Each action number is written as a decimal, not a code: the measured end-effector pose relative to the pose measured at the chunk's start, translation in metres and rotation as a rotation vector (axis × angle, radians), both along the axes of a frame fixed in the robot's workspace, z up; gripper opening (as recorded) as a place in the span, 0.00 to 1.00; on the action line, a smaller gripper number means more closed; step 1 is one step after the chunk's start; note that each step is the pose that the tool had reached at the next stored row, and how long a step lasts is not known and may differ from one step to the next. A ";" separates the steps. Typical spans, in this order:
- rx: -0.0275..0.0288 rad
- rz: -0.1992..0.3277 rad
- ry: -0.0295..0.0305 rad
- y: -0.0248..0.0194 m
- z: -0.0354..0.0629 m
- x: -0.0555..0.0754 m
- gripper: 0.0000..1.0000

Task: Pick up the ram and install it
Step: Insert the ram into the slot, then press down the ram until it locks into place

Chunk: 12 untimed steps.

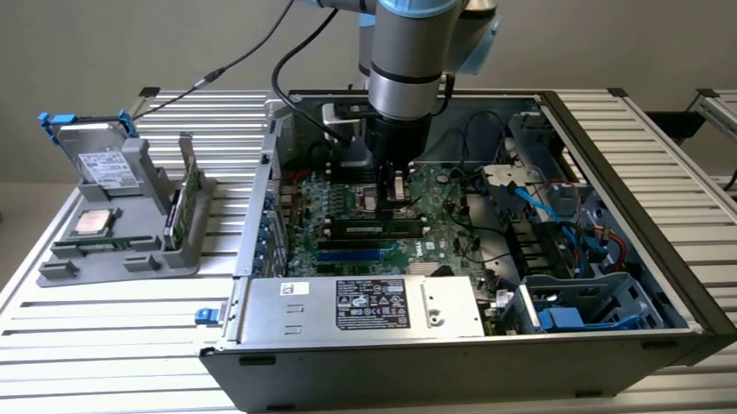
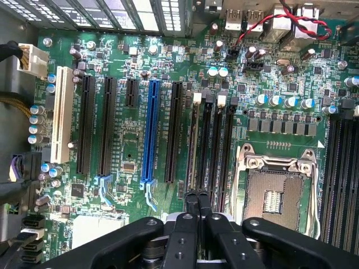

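**Hidden or cut off.** The arm (image 1: 409, 52) is cropped above the wrist. In the exterior view the gripper (image 1: 398, 203) covers part of the processor socket (image 2: 275, 190). In the wrist view its black body masks the near ends of the memory slots (image 2: 213, 140). Whether the tips touch the ram (image 1: 374, 229) cannot be told.

**Count.**
- One computer case (image 1: 691, 319), lying open on a slatted table (image 1: 92, 354).
- One motherboard (image 2: 129, 145).
- One power supply (image 1: 368, 306).
- One processor socket, its frame open.
- Four memory slots beside the socket; further ones are cut off at the picture's edge.
- Expansion slots: one white slot (image 2: 61, 112), one blue slot (image 2: 150, 129) and four black.
- One grey holder (image 1: 116, 259) at the exterior view's left, outside the case. It bears one hard drive (image 1: 103, 159), one processor chip (image 1: 92, 222) and one green board on edge (image 1: 176, 211).

**Task item.** One ram stands in a memory slot, just beside the gripper on the power-supply side.

**Tool.** The gripper's fingers (image 2: 188, 224) are pressed together tip to tip over the near end of the memory slots.
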<state>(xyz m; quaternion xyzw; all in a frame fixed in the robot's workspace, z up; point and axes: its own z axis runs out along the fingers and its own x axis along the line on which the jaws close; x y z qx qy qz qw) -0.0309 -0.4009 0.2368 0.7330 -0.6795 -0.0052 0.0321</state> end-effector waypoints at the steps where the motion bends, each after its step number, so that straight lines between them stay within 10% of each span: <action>1: 0.0000 0.000 0.0000 0.0000 0.0000 0.000 0.10; 12: 0.0000 0.000 0.0000 0.0000 0.0000 0.000 0.10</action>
